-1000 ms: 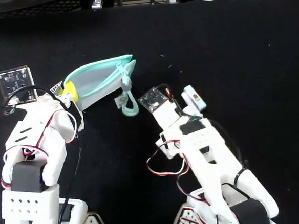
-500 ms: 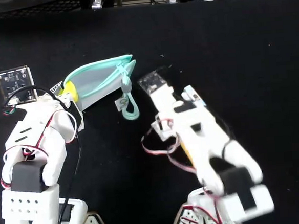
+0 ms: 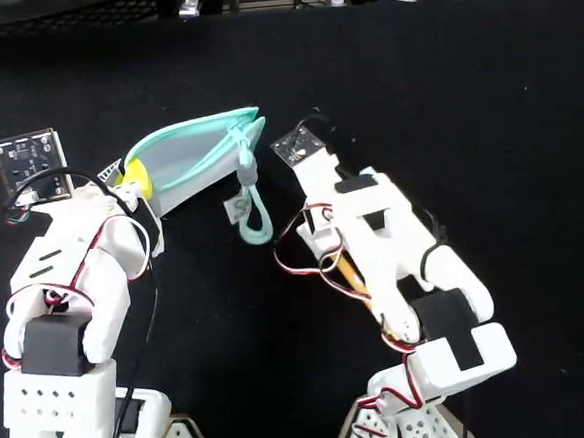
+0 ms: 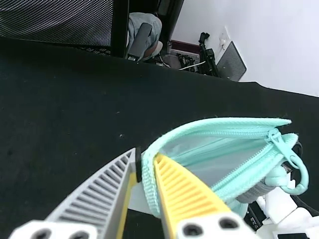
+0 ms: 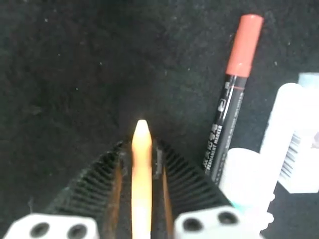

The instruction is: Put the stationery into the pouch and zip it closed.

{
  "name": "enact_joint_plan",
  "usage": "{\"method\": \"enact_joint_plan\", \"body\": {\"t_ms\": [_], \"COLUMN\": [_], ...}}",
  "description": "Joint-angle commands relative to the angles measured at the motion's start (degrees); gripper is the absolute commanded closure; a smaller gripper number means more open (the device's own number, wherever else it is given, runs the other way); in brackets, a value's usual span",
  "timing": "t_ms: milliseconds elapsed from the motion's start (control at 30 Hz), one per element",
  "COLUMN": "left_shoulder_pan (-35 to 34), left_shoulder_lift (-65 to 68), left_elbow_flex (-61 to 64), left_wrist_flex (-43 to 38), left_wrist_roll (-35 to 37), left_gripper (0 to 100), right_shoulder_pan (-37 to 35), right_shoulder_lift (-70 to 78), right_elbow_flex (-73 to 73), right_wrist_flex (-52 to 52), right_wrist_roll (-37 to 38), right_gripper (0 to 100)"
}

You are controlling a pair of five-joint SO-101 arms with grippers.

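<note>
Early yet: you have one pencil in hand, and the pouch waits open.
Your left hand (image 4: 144, 169) is clamped on the rim of the mint-green pouch (image 4: 224, 149), propping its mouth wide toward the right arm. What you can see of the inside looks bare, and the zip slider (image 4: 275, 135) sits at the far end, so nothing is zipped. Your right hand (image 5: 141, 149) is closed on an orange pencil (image 5: 141, 169), its tip poking out past the fingers, low over the black counter (image 3: 483, 85) and off to one side of the pouch. A red-capped marker (image 5: 230, 104) and some white pieces (image 5: 291, 124) lie just beside it on the counter. By the look of it, you have every item left to load, and then the zipping.
</note>
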Motion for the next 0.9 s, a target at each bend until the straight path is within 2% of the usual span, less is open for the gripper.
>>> {"method": "enact_joint_plan", "body": {"t_ms": [0, 133, 300, 433, 633, 733, 800, 867], "left_shoulder_pan": [-0.48, -0.48, -0.4, -0.4, -0.4, -0.13, 0.04, -0.04], "left_shoulder_lift": [1.32, 1.76, 1.85, 1.85, 1.85, 1.85, 1.85, 1.85], "left_elbow_flex": [8.22, 8.22, 8.22, 8.31, 8.31, 8.31, 8.4, 8.4], "left_wrist_flex": [0.53, 0.35, 0.26, 0.26, 0.26, 0.26, 0.26, 0.26], "left_wrist_roll": [0.44, 0.44, 0.44, 0.44, 0.44, 0.44, 0.44, 0.44], "left_gripper": [97, 97, 97, 97, 97, 97, 97, 97], "right_shoulder_pan": [-0.18, 0.09, 0.18, -0.09, -0.35, -3.16, -6.77, -12.22], "right_shoulder_lift": [-1.54, -10.95, -30.11, -45.32, -61.85, -64.4, -64.31, -64.31], "right_elbow_flex": [-1.1, 3.38, 10.95, 11.47, -7.34, -21.76, -29.05, -31.52], "right_wrist_flex": [0.35, 0.35, 0.79, 3.43, 17.49, 23.38, 23.82, 19.96], "right_wrist_roll": [-0.44, -0.53, -0.62, -0.44, -0.7, -4.84, -9.49, -13.36], "right_gripper": [98.6, 98.6, 98.6, 98.6, 98.6, 98.6, 98.6, 98.6]}}
